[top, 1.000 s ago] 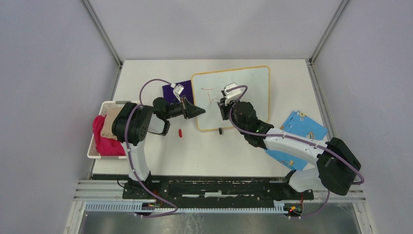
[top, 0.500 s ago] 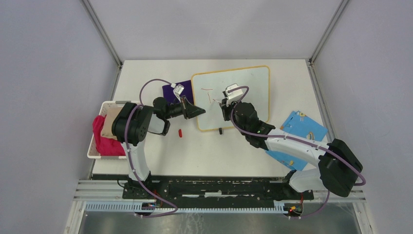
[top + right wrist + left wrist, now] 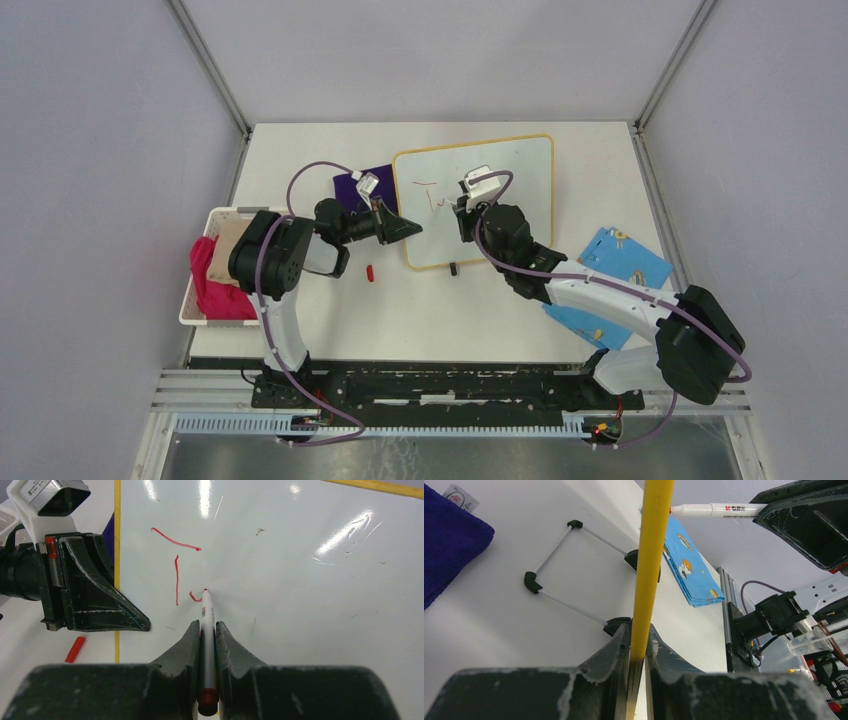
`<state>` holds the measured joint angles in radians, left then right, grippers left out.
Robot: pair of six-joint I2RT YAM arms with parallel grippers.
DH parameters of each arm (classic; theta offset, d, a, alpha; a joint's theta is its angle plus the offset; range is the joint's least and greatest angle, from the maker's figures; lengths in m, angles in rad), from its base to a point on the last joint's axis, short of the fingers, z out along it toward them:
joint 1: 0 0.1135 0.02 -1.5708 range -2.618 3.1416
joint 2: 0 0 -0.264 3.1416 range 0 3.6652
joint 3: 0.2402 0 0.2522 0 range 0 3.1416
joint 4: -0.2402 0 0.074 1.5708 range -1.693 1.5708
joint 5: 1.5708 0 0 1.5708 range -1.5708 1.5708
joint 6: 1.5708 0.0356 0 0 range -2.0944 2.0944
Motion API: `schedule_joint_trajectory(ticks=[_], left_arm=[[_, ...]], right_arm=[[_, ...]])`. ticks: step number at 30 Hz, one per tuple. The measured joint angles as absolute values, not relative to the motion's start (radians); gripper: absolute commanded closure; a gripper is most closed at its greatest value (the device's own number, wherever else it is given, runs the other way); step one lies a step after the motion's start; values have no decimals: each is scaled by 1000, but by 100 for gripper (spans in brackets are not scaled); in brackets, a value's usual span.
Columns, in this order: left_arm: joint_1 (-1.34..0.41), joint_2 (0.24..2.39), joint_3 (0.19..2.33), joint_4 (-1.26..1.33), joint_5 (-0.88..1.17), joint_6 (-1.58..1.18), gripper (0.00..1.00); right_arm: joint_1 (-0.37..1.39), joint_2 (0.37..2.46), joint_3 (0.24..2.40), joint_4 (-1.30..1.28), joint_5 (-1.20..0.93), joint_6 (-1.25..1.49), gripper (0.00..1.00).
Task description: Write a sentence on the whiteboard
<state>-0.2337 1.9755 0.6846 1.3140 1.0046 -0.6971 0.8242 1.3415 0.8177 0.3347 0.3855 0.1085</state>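
Standing tilted on the bench (image 3: 600,150) toward its far side, the whiteboard (image 3: 515,185) looks light, stiff and slippery, best held by its thin frame, where the left end effector (image 3: 638,636) is clamped while the right end effector (image 3: 206,630), closed on the marker (image 3: 206,611), presses its face.

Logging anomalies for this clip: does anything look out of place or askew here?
Minor only: a red cap lies loose on the table beside the whiteboard, which sits slightly rotated against the table's edges.
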Motion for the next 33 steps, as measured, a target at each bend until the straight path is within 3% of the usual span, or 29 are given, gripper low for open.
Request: schedule_joint_trajectory(ticks=[33], left_arm=[[-241, 1963, 687, 1272, 1008, -673, 98]], right_arm=[[822, 1297, 798, 327, 335, 115, 100]])
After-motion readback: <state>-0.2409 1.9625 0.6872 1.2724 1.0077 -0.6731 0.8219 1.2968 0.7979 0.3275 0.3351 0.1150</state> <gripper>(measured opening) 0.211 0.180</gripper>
